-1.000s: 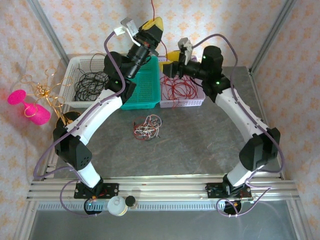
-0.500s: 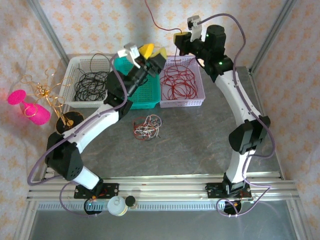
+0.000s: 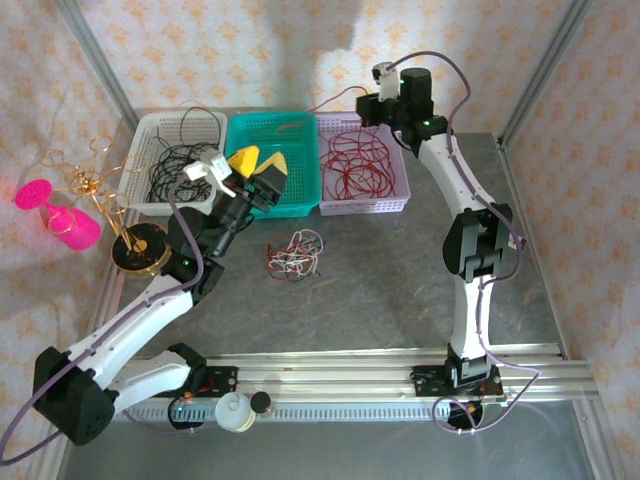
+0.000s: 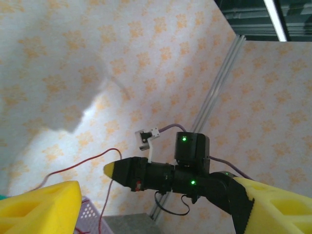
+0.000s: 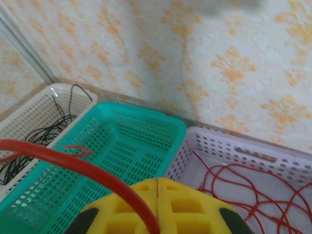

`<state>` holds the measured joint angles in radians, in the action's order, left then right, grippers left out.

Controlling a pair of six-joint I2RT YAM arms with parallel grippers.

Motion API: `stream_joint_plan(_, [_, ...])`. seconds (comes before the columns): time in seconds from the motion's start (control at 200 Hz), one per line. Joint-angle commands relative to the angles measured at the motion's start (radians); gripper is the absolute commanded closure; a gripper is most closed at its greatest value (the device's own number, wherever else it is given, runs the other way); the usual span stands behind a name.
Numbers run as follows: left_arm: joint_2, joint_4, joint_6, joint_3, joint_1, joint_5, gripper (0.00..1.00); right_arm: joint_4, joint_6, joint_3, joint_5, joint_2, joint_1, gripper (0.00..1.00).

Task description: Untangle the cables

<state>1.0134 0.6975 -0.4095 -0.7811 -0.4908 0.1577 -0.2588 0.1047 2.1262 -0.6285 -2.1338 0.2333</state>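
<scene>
Top external: right fingers (image 5: 157, 187) clench red cable (image 5: 73, 163) over basket (image 3: 365, 207) rim; left fingers (image 3: 258, 163) spread.

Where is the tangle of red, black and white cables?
Top view: the tangle lies centrally on the grey tabletop, just in front of the teal plastic basket.

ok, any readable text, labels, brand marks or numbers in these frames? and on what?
None readable.
White basket, teal basket, lilac basket: no labels.
Wallpaper: orange floral pattern, no lettering.
Small white object at the near rail: too small to tell any marking.
</scene>
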Motion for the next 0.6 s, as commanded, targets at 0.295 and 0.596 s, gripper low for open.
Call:
stream_joint_plan(0.295, [-0.091, -0.150, 0.045, 0.053, 0.001, -0.073, 0.22, 0.001, 0.018, -0.049, 0.085, 0.081, -0.025, 1.00])
stream_joint_plan(0.596, [-0.104, -0.176, 0.043, 0.063, 0.001, -0.075, 0.22, 0.038, -0.015, -0.247, 0.191, 0.141, -0.097, 1.00])
